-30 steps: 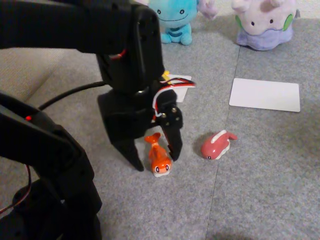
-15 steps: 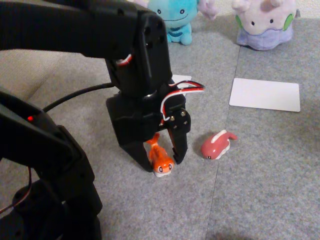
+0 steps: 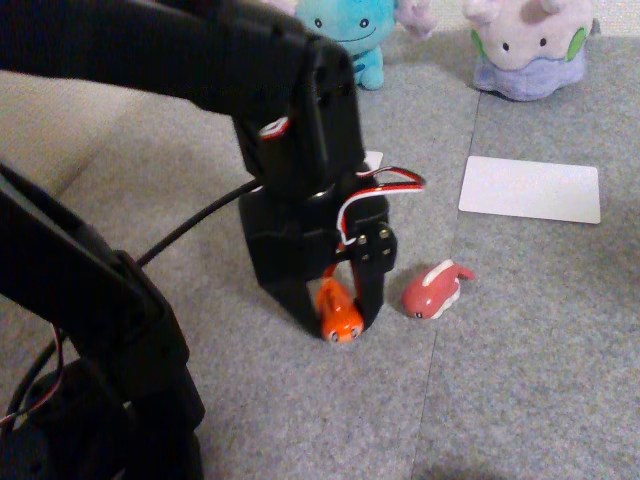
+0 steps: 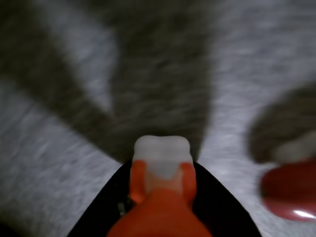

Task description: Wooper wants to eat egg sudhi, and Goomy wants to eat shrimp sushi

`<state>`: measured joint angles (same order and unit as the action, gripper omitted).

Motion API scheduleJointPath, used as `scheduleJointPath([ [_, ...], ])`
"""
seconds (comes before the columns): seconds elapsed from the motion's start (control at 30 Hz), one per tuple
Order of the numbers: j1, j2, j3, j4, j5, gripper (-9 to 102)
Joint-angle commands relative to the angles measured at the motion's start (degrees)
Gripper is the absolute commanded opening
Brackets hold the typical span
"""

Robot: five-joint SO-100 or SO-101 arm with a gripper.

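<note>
My black gripper [image 3: 342,320] points down at the grey carpet and is shut on the shrimp sushi [image 3: 340,312], a small orange figure pinched between its two fingers. In the wrist view the shrimp sushi [image 4: 162,207] sits between the dark jaws of the gripper [image 4: 163,185], showing its white underside. Wooper [image 3: 350,30], the light blue plush, stands at the back behind the arm. Goomy [image 3: 525,45], the pale lilac plush, stands at the back right. The yellow egg sushi is hidden behind the arm.
A pink-red figure [image 3: 435,288] lies just right of the gripper, and appears blurred as the red figure [image 4: 291,190] in the wrist view. A white card [image 3: 530,188] lies in front of Goomy. The corner of another white card [image 3: 373,158] peeks from behind the arm.
The gripper has moved slightly right and down, and its fingers have closed from either side onto the orange shrimp sushi, which has turned between them.
</note>
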<state>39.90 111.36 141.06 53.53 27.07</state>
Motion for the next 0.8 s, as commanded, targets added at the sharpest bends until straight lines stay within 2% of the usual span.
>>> scheduleJointPath([
  [0.0, -1.76, 2.72, -5.36, -3.43, 5.98, 6],
  [0.33, -7.38, -8.53, -26.10, -5.36, 18.72, 6],
  [0.77, -2.29, -36.65, -56.69, -1.23, 19.60, 6],
])
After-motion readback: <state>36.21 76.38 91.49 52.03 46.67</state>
